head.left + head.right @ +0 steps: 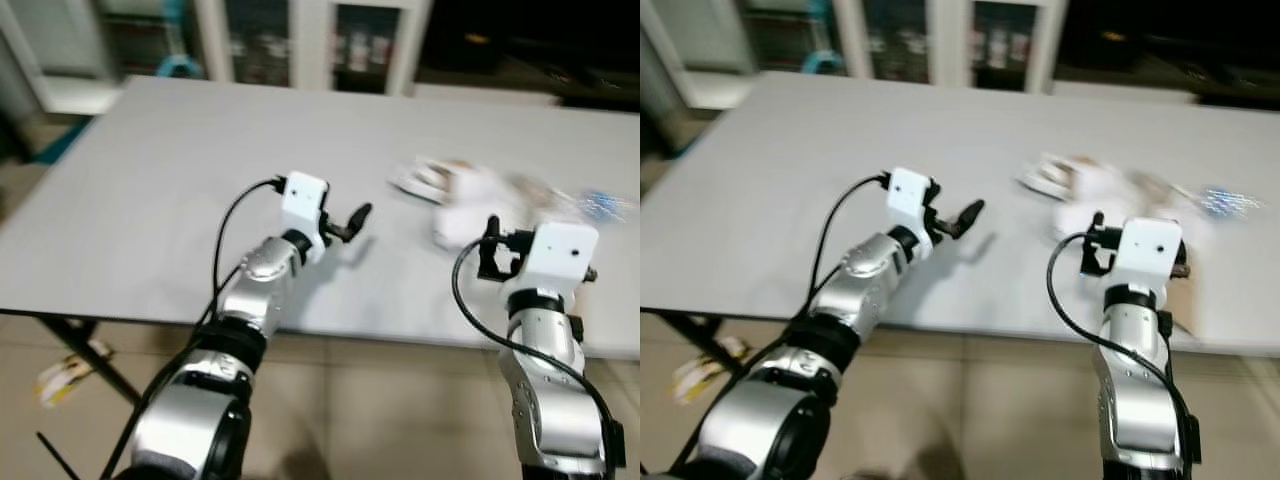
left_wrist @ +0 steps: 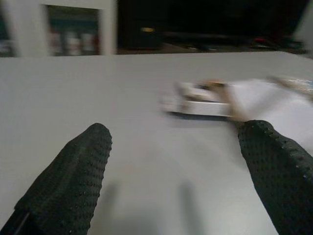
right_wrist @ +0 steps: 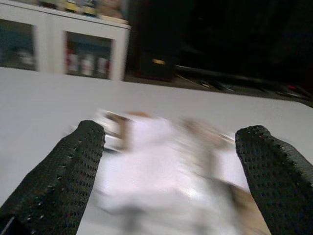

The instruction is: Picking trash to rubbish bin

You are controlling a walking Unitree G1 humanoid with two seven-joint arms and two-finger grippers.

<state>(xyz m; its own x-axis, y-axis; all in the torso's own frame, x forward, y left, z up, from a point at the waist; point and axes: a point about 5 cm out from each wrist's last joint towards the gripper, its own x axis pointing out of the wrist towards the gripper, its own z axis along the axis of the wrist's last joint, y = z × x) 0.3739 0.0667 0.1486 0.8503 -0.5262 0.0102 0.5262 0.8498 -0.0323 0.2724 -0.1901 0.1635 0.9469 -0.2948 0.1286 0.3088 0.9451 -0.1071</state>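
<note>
A blurred heap of white trash [image 1: 478, 205] lies on the right part of the grey table [image 1: 180, 200]: crumpled white paper, a flat white wrapper [image 2: 200, 100] at its left end and a clear bluish wrapper [image 1: 600, 205] at its right. My right gripper [image 3: 168, 181] is open just short of the white paper [image 3: 161, 161], fingers wide apart. Left of the heap, my left gripper [image 2: 181, 181] hovers open over bare table, pointing toward the flat wrapper.
White glass-door cabinets [image 1: 300, 40] stand behind the table. A dark area [image 1: 520, 40] lies at the back right. On the tiled floor under the table's left edge lies a yellow-and-white packet [image 1: 62, 375] beside a black table leg [image 1: 85, 355].
</note>
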